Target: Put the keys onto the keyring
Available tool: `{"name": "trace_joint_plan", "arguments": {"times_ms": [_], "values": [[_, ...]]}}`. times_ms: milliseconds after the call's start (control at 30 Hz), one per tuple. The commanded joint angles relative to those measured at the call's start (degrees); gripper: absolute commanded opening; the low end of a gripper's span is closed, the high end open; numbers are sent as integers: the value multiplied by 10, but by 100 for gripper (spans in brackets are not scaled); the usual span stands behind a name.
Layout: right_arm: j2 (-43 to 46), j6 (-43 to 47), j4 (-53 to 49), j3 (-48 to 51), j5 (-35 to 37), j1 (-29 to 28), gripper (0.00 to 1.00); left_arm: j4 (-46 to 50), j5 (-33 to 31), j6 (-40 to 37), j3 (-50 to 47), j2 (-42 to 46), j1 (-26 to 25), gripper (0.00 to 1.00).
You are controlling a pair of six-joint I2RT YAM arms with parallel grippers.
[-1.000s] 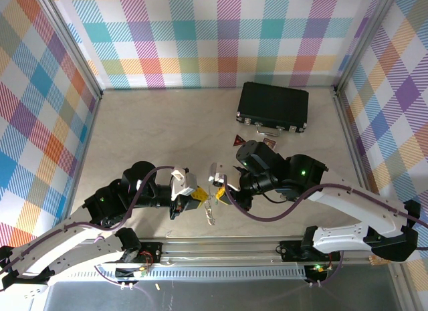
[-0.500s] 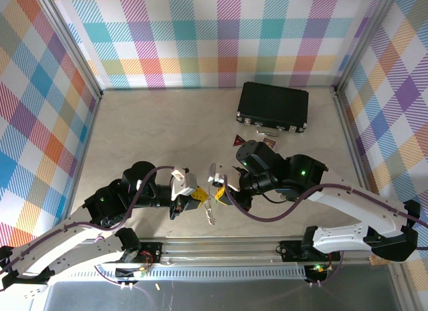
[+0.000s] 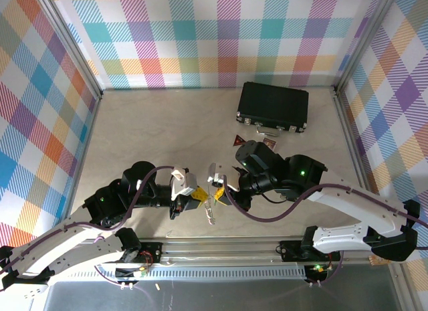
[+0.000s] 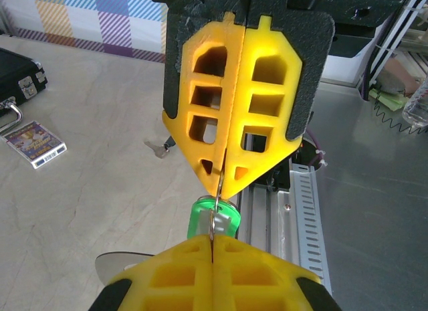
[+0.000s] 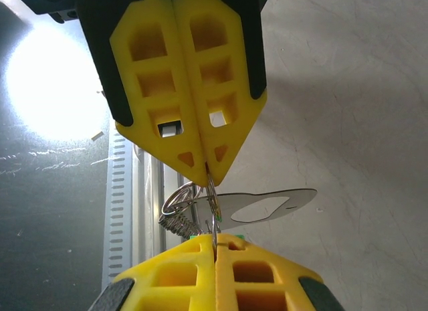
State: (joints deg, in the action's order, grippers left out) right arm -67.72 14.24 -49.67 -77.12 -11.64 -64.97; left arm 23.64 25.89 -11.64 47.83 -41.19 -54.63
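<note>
Keyring [image 5: 212, 198] — pinched by left hand [image 4: 211, 243] and right hand [image 5: 215, 239] — hangs near front edge of table [image 3: 167, 124].

A black rectangular case [image 3: 273, 107] lies at the far right of the beige marbled surface [image 3: 154, 130], slightly askew, close to the plaid back wall [image 3: 200, 37]. Its handle and metal latches face the near side. A small patterned card [image 3: 270, 142] lies flat just near the handle, not touching it in the left wrist view. A dark red triangular piece [image 3: 238, 140] sits left of the card, off the case's near-left corner. An aluminium rail [image 3: 221, 247] runs along the near edge; its slotted strip shows beside blurred clutter.
</note>
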Motion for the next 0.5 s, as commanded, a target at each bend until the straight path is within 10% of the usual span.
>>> {"name": "trace_joint_plan", "arguments": {"times_ms": [0,467], "values": [[13,2,10,10,10,-5,0,-15,11,-8,18,5,-5,0],[22,2,16,15,10,-8,0,-16,10,-7,18,5,-5,0]]}}
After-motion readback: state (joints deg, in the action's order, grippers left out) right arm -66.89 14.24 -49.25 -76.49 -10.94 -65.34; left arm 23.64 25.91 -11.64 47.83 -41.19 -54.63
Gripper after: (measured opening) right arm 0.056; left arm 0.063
